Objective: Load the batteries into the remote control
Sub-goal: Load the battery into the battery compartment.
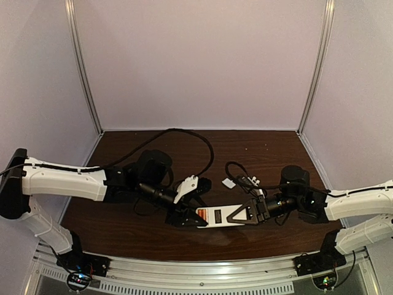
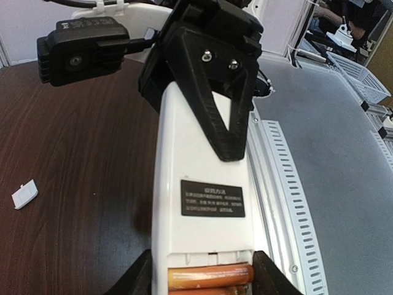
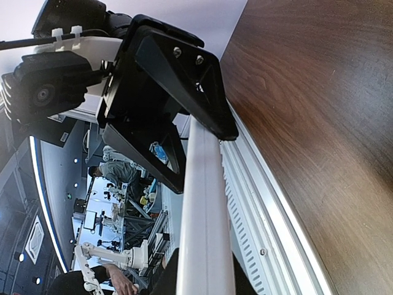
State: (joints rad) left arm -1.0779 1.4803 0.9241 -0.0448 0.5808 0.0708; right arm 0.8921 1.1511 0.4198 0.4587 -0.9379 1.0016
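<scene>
The left arm [image 1: 61, 181] and right arm [image 1: 362, 203] are wearing white shells with black joints. Black cables [image 1: 196, 136] are looping off them. Black triangular fingers [image 2: 202, 86] are showing ribbed edges and two silver screws [image 2: 207, 56].

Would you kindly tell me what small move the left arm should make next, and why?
Probably open the left tool and back off toward the loose cover: both batteries look seated in the remote control, which the right tool grips.

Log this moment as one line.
left claw: gripping remote control at battery end | right claw: clamping opposite end | batteries: seated in open compartment | battery cover: off, on table
</scene>
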